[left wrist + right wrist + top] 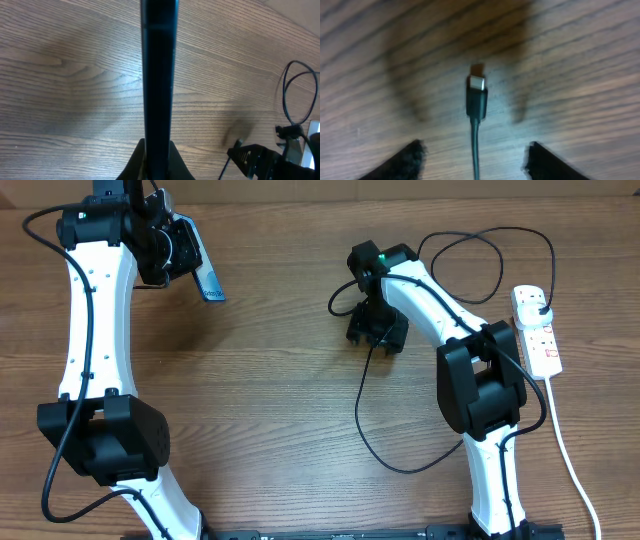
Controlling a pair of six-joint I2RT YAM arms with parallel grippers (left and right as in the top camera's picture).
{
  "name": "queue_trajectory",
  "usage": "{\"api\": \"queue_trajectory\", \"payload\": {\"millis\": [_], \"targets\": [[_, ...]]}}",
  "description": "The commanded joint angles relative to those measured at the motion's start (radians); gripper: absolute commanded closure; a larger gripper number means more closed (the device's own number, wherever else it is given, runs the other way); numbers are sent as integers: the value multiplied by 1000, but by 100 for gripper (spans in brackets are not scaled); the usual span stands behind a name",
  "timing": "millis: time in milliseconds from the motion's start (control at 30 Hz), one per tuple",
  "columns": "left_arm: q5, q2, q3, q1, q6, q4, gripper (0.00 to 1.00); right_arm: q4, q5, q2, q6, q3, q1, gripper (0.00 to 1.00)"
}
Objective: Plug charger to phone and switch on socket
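Observation:
My left gripper (196,272) is shut on the phone (210,284), holding it above the table at the far left. In the left wrist view the phone (159,75) shows edge-on as a dark upright bar between the jaws of the left gripper (159,152). The black charger (362,405) loops across the table, and its plug end (540,306) sits in the white socket (540,340) at the right. My right gripper (376,332) hangs low over the charger's end. In the right wrist view the connector tip (476,92) lies between the open fingers (405,161), untouched by the right gripper (475,156).
The socket's white cord (572,465) runs down the right side to the front edge. The charger's slack curls behind the right arm at the back (480,255). Bare wooden table (270,400) lies between the two arms.

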Motion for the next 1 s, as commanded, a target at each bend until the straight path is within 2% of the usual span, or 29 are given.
{"api": "queue_trajectory", "payload": {"millis": [0,67,133,233,333,467,533,700,967], "targets": [[26,-8,13,3,19,3,96,34,16,1,9,-42,6,42],[26,-8,13,3,19,3,96,66,26,1,9,-63,6,45],[26,-8,13,3,19,4,96,80,39,1,9,-69,6,55],[26,-8,13,3,19,4,96,90,56,2,8,-73,6,56],[26,-8,13,3,19,4,96,96,80,2,1,-81,6,64],[26,-8,13,3,20,5,96,103,79,2,-2,-97,6,66],[26,-8,13,3,19,5,96,103,79,2,-2,-100,6,73],[26,-8,13,3,19,4,96,103,79,2,-3,-100,6,78],[26,-8,13,3,19,4,96,103,80,2,-18,-100,5,78]]}}
